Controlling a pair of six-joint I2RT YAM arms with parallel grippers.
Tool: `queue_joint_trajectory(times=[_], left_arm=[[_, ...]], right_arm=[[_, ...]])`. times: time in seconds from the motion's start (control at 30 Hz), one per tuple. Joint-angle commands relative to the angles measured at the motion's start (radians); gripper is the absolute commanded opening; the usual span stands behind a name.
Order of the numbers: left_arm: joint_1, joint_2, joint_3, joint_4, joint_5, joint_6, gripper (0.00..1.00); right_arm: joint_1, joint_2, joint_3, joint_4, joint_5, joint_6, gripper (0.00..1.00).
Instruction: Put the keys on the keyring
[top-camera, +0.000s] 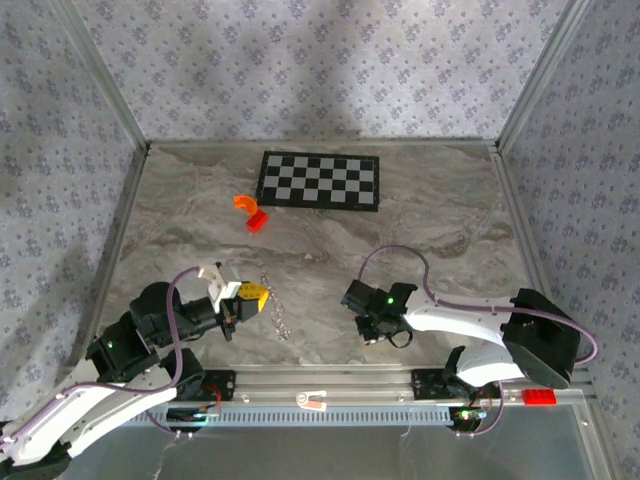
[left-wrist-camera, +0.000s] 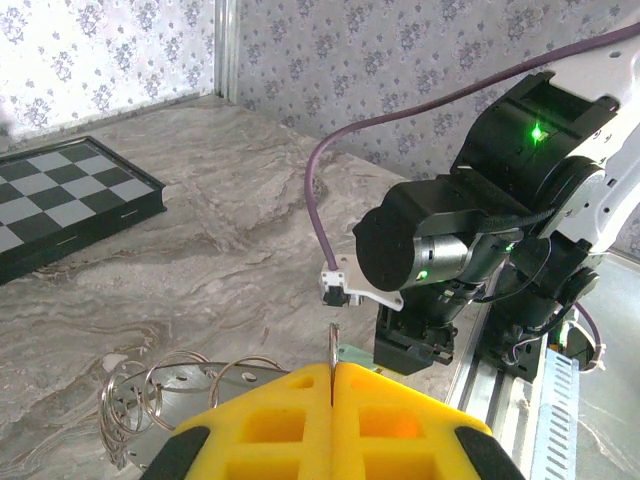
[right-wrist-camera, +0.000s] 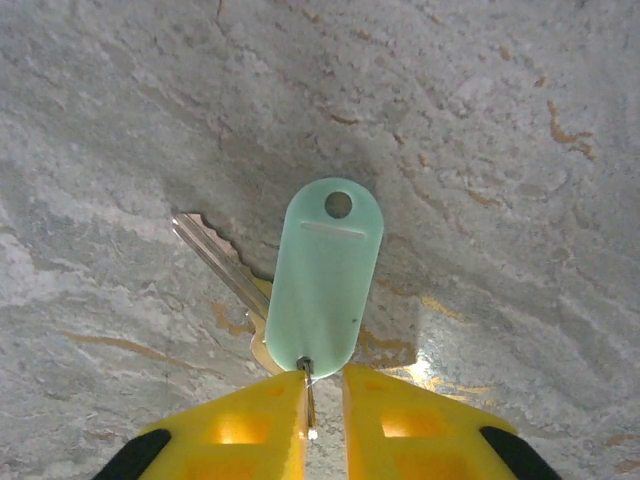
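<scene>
Holding the keyring (top-camera: 278, 312) at the near left of the bench (top-camera: 450, 220), my left gripper (left-wrist-camera: 332, 372) is clamped tight on a thin metal edge of it, with silvery loops trailing beside the fingers. My right gripper (right-wrist-camera: 322, 385) stands narrow around the small link of the keys (right-wrist-camera: 322, 275), which lie flat on the bench. I cannot tell whether it grips.

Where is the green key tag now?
Right wrist view: the green key tag lies on the table just ahead of the right gripper, a metal key partly under it.
</scene>
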Motion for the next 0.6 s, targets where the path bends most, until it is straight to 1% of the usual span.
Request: queue_joint_trajectory(times=[0.0,0.17,0.27,0.4,0.57], left_arm=[[-0.004,-0.017,0.016,0.065,0.027,-0.005,0.00],[-0.004,-0.021,0.015,0.065,0.029,-0.005,0.00],[-0.004,-0.027,0.014,0.068,0.029,-0.005,0.00],[-0.004,-0.033,0.010,0.073,0.031,-0.005,0.00],[-0.004,-0.028,0.023,0.064,0.037,0.002,0.00]], right_arm=[[0.007,0.011,0.013,-0.035,0.012,-0.012,0.14],[0.009,0.029,0.032,-0.057,0.002,-0.034,0.05],[0.010,0.034,0.053,-0.088,-0.015,-0.034,0.01],[-0.004,0.097,0.134,-0.213,-0.096,-0.065,0.00],[-0.037,0.259,0.262,-0.406,-0.177,-0.201,0.00]])
